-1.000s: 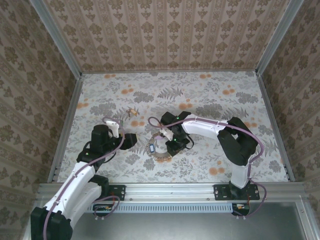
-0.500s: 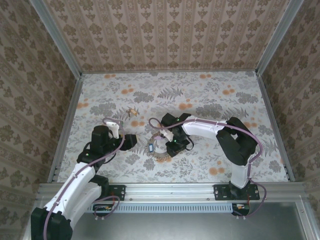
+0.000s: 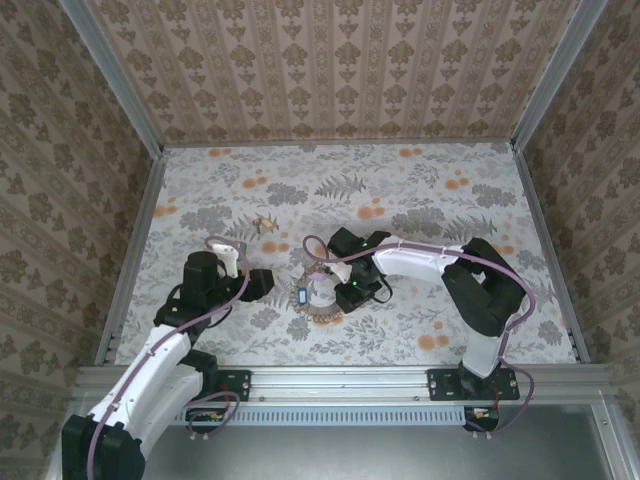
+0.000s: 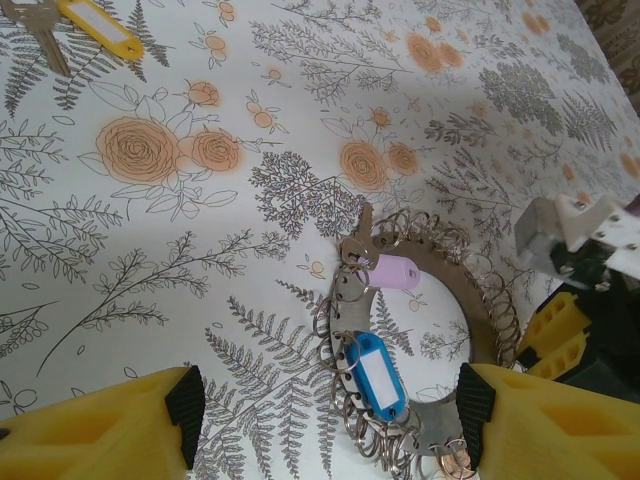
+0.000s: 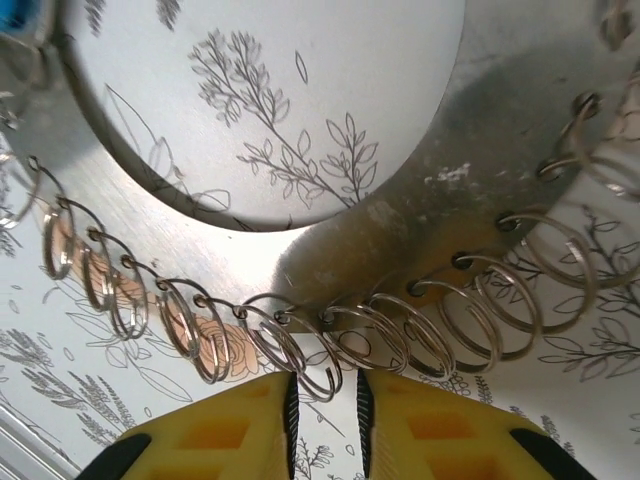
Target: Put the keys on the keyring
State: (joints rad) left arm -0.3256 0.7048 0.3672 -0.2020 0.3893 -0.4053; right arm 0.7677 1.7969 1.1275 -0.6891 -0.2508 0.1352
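Blue key (image 4: pixel 375 372) and lilac key (image 4: pixel 392 272) look threaded, gold key (image 4: pixel 95 22) loose at eleven o'clock; right jaws part open and empty by the keyring (image 4: pixel 445 265), left jaws gape empty.

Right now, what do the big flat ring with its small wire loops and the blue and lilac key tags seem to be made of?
The big flat grey ring looks like brushed metal: dull sheen, fine scratches. Its small wire loops look like polished steel wire, thin and bright. The blue tag and the lilac tag are probably smooth plastic: even colour, rounded edges.
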